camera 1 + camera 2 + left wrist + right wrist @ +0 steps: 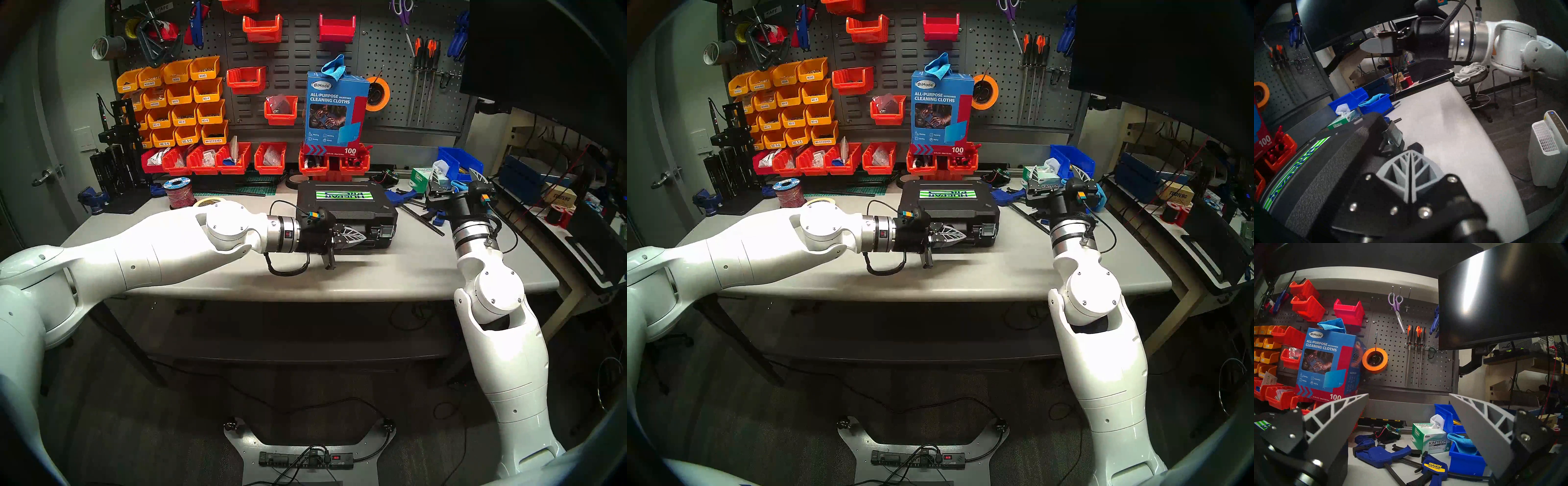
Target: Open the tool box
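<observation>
At my nine o'clock the white left arm reaches level across the grey bench (373, 275), and I see its left gripper (356, 238) with the two ribbed grey fingers pressed flat together, holding nothing, tip pointing toward three o'clock. The tip sits against the near front face of the black hard-plastic tool box (342, 200), beside the handle recess; I cannot tell whether it actually touches. The tool box lies flat and closed at bench centre, its green-and-white striped logo sticker (344, 195) facing up. From the left wrist view, the silver latch (1395, 135) nearest the tip stands just past the fingers at twelve o'clock, apparently flipped open. Behind the tool box, at twelve o'clock, a blue cardboard cleaning-cloths box (336, 112) stands on red plastic bins (314, 163). At my three o'clock the right gripper (1407, 422) hangs in the air with fingers spread wide and empty, aimed at the pegboard, above blue bar clamps (1383, 456) and a green tissue box (1430, 438).
</observation>
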Robot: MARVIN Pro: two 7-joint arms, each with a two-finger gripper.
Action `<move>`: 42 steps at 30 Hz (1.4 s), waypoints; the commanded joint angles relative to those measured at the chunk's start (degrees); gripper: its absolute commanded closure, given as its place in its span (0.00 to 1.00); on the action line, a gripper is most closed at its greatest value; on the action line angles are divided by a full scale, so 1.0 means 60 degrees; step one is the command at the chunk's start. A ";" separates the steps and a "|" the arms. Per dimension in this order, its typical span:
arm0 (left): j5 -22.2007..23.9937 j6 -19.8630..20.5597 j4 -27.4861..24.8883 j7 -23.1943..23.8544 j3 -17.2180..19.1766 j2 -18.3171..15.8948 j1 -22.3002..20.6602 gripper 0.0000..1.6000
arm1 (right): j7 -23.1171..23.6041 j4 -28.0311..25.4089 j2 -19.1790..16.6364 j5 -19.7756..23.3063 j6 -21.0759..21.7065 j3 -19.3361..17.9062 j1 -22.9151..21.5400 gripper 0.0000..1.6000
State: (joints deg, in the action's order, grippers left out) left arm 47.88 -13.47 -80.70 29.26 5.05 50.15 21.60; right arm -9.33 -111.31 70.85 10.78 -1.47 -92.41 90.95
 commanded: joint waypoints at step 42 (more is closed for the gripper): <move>0.2985 -0.0885 0.3407 0.0713 0.1411 0.0322 0.0119 0.00 | 0.1704 0.1843 -0.0067 0.0432 0.0547 0.1660 -0.2948 0.00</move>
State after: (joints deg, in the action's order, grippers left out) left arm 66.28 -17.73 -64.79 31.23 13.81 46.79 23.26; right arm -0.06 -99.38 71.18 13.04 1.26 -82.01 75.37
